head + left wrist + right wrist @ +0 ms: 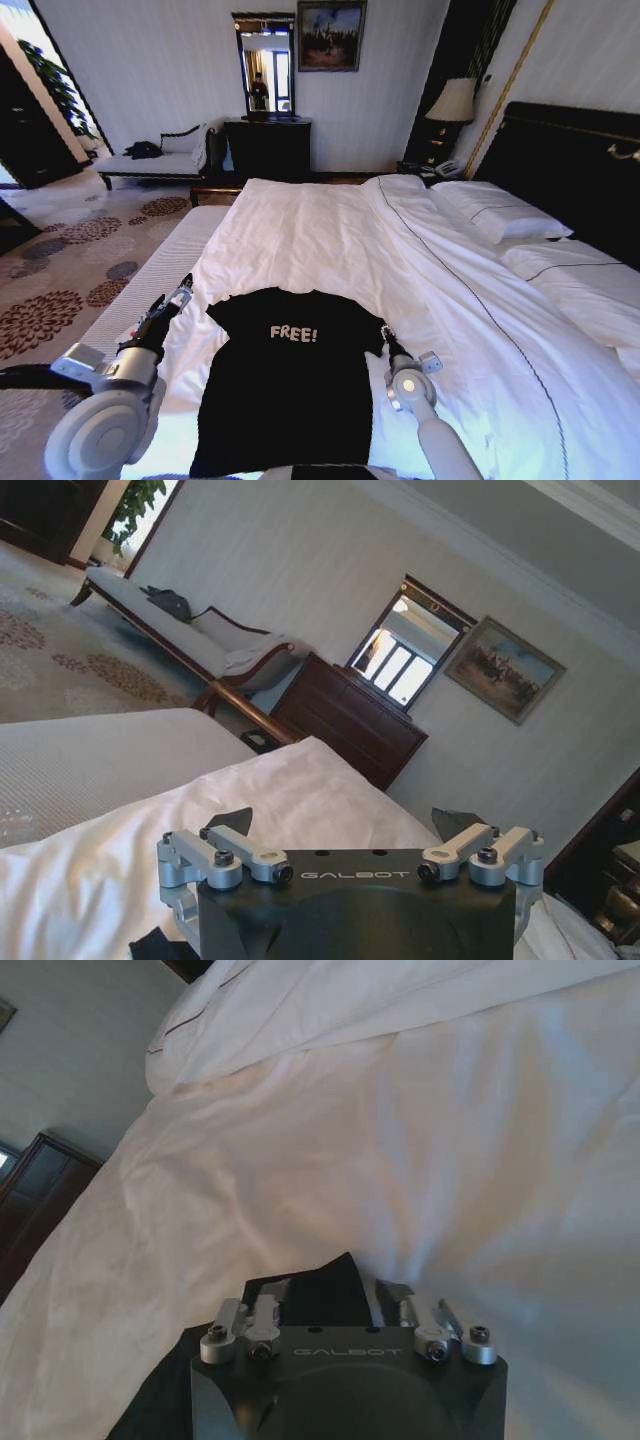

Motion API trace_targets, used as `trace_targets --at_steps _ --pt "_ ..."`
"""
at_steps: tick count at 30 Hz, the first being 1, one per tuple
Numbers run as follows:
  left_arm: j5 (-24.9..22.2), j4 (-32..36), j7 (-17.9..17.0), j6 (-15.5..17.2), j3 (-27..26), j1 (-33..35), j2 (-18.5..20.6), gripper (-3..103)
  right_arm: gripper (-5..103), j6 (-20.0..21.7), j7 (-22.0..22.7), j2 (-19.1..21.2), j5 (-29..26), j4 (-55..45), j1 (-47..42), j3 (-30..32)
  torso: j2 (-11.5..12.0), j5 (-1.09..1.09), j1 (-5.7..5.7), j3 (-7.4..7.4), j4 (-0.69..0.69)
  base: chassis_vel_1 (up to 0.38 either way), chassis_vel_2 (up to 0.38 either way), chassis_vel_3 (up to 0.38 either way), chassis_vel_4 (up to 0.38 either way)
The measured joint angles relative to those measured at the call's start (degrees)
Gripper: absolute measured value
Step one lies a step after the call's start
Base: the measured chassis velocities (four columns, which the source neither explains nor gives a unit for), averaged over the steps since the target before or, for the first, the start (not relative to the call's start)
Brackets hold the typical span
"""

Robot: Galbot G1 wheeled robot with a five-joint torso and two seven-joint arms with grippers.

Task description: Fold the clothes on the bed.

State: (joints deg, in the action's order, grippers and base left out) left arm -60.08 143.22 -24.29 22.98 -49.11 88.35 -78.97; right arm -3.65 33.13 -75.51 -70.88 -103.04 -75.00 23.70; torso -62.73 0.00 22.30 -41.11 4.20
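the black t-shirt (285,385) lies flat on the near part of the bed (330,240), chest lettering up, collar toward the far side, hem toward the robot. it looks unfolded, so the job is probably at its first fold.

the left gripper (180,296) sits just beside the shirt's left sleeve, over the white duvet (420,290) near the left edge of the bed. in the left wrist view its fingers (232,820) stand wide apart with nothing between them, and the tips point over the sheet rather than at the cloth.

the right gripper (387,334) is at the shirt's right sleeve. in the right wrist view its fingers (272,1293) stand apart with the black sleeve corner lying between them; i cannot tell whether it is pinched yet.

to do this step well, each gripper should probably take only the sleeve edge, low and shallow, so the duvet underneath is not caught as well. the left one seems to need to move toward the shirt first. lifting both sides evenly would likely keep the fold line straight and the thin cotton from bunching.
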Motion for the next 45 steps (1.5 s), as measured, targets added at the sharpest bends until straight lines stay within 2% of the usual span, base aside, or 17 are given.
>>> trace_targets --at_steps 3,7,9,13,18,29,37,45 --pt "0.08 0.01 -0.02 0.0 -0.06 0.21 -0.12 100 42 -0.16 -0.06 -0.1 0.01 -0.02 0.01 -0.06 0.0 0.0 0.0 0.0 0.0 0.0 0.0 0.0 0.0" --pt "0.25 0.11 -0.08 0.0 -0.16 0.4 -0.36 100 21 -0.69 -0.07 -0.16 0.23 0.47 0.2 -0.07 0.0 0.0 0.0 0.0 0.0 0.0 0.0 0.0 0.0" --pt "0.33 0.1 -0.09 0.01 -0.12 0.41 -0.45 100 21 -0.83 -0.07 -0.18 0.31 0.65 0.27 -0.07 0.0 0.0 0.0 0.0 0.0 0.0 0.0 0.0 0.0" --pt "0.71 0.11 -0.12 0.02 0.13 0.63 -0.93 100 2 -1.24 -0.03 -0.23 0.61 1.64 0.69 -0.07 0.0 0.0 0.0 0.0 0.0 0.0 0.0 0.0 0.0" --pt "0.94 0.11 -0.16 0.02 0.14 0.85 -1.08 100 1 -2.06 -0.36 -0.22 1.34 1.63 0.66 -0.07 0.0 0.0 0.0 0.0 0.0 0.0 0.0 0.0 0.0" --pt "1.05 0.09 -0.19 0.01 0.11 1.4 -2.35 100 0 -4.66 -5.1 -0.19 2.54 -4.82 -1.45 -1.84 0.0 -0.01 0.0 0.0 0.0 0.0 0.0 0.0 0.0" --pt "1.23 0.05 -0.2 -0.07 -0.19 1.62 -2.94 100 0 -6.27 -10.51 0.66 2.74 -4.51 0.35 -5.66 0.0 0.0 0.0 0.0 0.0 0.0 0.0 0.0 0.0" --pt "2.31 0.03 -0.19 0.04 1.01 1.31 -3.84 100 0 -6.47 -12.62 1.16 2.87 -3.88 2.25 -9.68 0.0 0.0 0.0 0.0 0.0 0.0 0.0 0.0 0.0"
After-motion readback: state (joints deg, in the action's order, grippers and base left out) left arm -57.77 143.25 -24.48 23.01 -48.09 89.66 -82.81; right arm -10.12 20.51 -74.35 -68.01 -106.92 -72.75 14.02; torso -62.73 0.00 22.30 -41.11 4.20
